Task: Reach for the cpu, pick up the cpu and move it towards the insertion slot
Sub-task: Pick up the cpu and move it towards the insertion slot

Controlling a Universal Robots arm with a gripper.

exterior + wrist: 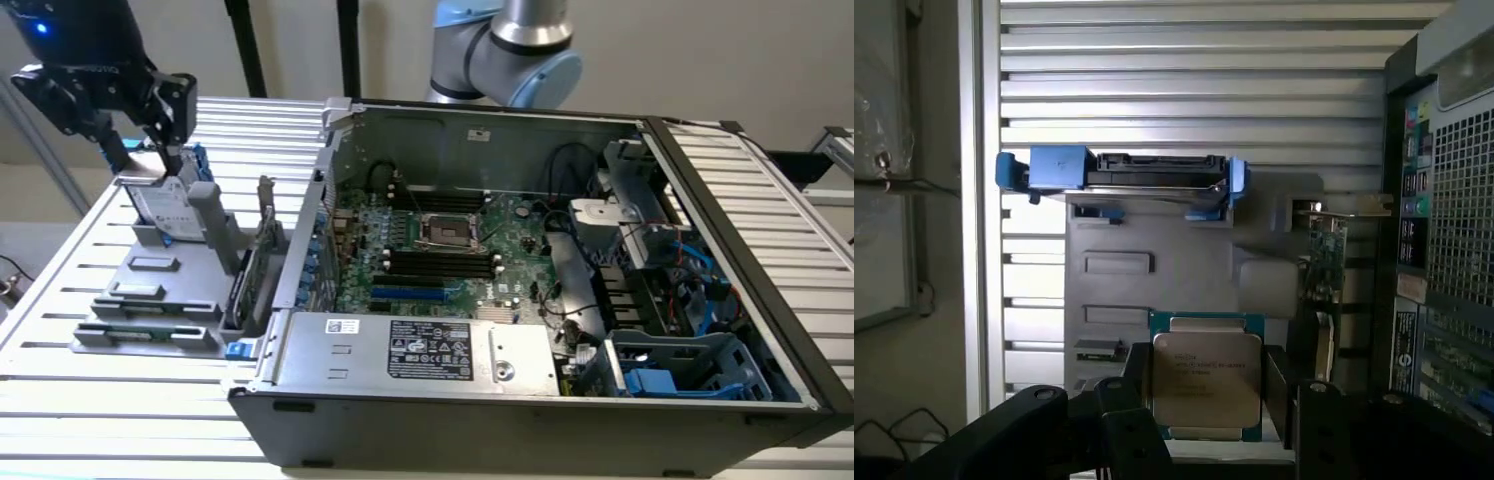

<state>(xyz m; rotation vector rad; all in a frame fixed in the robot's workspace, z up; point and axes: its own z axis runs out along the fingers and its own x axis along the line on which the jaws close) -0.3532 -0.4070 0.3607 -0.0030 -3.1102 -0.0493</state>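
The cpu is sitting between the jaws, which are gripping it by two opposite edges and holding it in the air, with its shiny metal face showing to the wrist camera. Beyond it a grey holder is lying on the slatted tabletop, and a hard drive with a blue bracket is standing at the holder's far end. In the exterior view the jaws are hanging above this holder, at the exterior view's left of the open computer case. The insertion slot is lying on the motherboard inside the case, well apart from the cpu.
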